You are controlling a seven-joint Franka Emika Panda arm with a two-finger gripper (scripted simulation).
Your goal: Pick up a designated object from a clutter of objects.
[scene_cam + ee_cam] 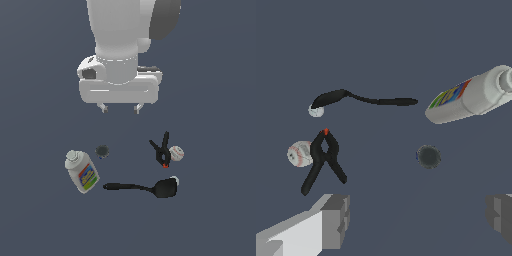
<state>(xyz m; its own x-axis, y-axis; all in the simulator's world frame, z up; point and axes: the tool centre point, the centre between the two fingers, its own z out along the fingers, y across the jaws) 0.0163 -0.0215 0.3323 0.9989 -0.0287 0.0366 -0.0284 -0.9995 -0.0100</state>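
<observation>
The gripper (120, 108) hangs released, high above; the spatula (142, 188) lies nearer the exterior view's camera, handle running left-right.

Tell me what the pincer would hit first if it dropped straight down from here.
Probably bare floor. The open pincer points down, hovering above and short of the clutter; the dark cap lies nearest its line, though depth is unclear.

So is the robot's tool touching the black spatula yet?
Apart. In the exterior view the tool hangs well above the spatula, with bare floor between them. In the wrist view the open fingers sit clear of the spatula too.
</observation>
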